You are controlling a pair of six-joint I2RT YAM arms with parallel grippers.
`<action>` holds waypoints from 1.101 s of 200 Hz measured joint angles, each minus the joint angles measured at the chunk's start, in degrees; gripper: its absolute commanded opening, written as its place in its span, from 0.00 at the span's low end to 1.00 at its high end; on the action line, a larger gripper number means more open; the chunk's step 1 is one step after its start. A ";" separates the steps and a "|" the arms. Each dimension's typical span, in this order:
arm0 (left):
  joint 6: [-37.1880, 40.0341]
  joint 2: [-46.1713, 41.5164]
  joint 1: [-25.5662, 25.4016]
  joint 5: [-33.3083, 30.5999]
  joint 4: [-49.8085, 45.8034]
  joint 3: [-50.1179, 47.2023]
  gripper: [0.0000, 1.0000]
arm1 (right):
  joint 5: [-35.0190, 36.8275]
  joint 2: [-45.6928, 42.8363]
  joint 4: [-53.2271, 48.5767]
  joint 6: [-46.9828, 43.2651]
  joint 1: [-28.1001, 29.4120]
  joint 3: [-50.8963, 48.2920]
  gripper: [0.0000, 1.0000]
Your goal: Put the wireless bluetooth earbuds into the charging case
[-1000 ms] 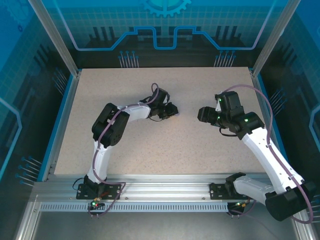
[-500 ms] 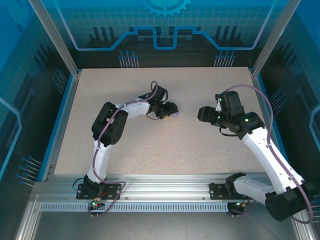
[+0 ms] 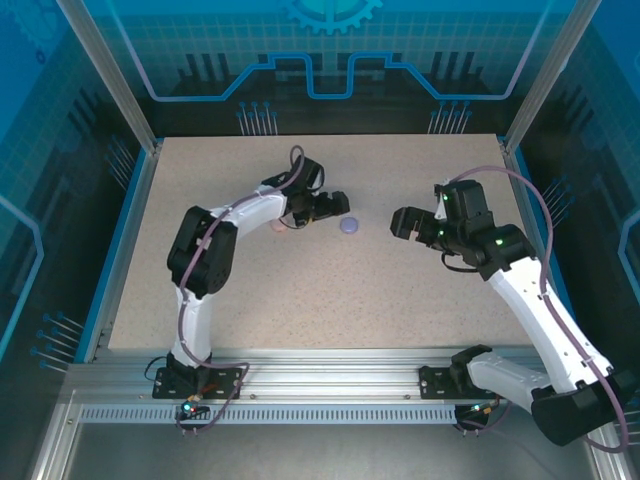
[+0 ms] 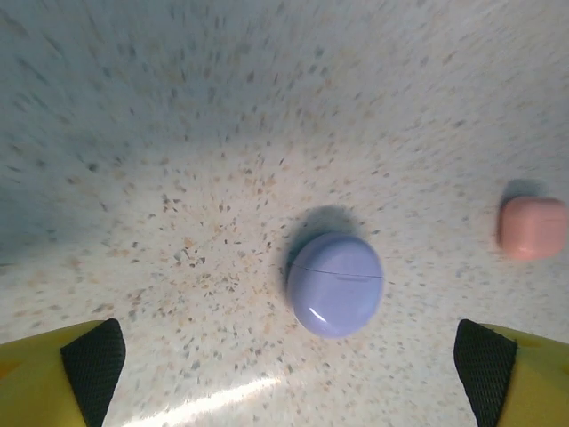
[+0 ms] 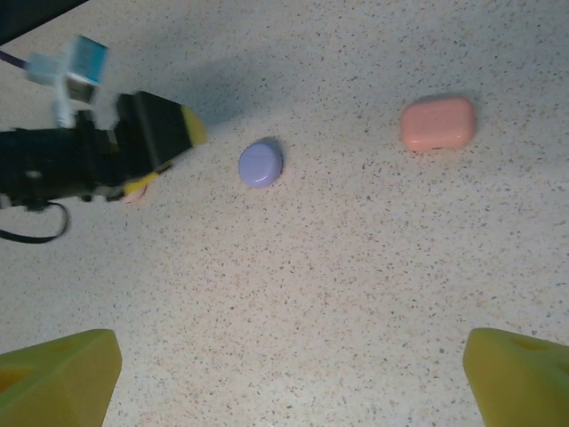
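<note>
A closed, round purple charging case (image 3: pixel 348 225) lies on the speckled table. In the left wrist view this purple case (image 4: pixel 335 283) sits just ahead of my left gripper (image 4: pixel 289 358), whose jaws stand wide open and empty. From above, the left gripper (image 3: pixel 335 208) is a little up and left of the case. My right gripper (image 3: pixel 398 222) is to its right, open, with bare table between its fingers (image 5: pixel 62 374). The right wrist view has the purple case (image 5: pixel 260 163) and a closed salmon case (image 5: pixel 436 123). The earbuds are out of view.
The salmon case (image 4: pixel 532 228) lies to the right of the purple one in the left wrist view. A small pale pink thing (image 3: pixel 278 226) lies beside the left arm, partly under the left gripper (image 5: pixel 164 133). Blue rails (image 3: pixel 125 240) border the table.
The left gripper has opened and drawn back up and to the left, uncovering the purple case on the table. The right gripper has opened wider and shifted slightly.
</note>
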 measured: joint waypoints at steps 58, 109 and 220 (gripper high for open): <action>7.76 -23.93 -1.88 -11.06 6.78 -8.96 0.99 | 4.48 -0.76 -0.48 -4.66 -0.48 1.70 1.00; 28.48 -44.09 -11.87 -19.78 29.42 -34.84 0.99 | 10.49 -3.10 1.90 -8.44 -3.32 1.51 1.00; 42.40 -74.31 3.04 -34.99 49.22 -72.91 0.99 | 16.46 -6.56 27.93 -25.75 -5.51 -20.65 1.00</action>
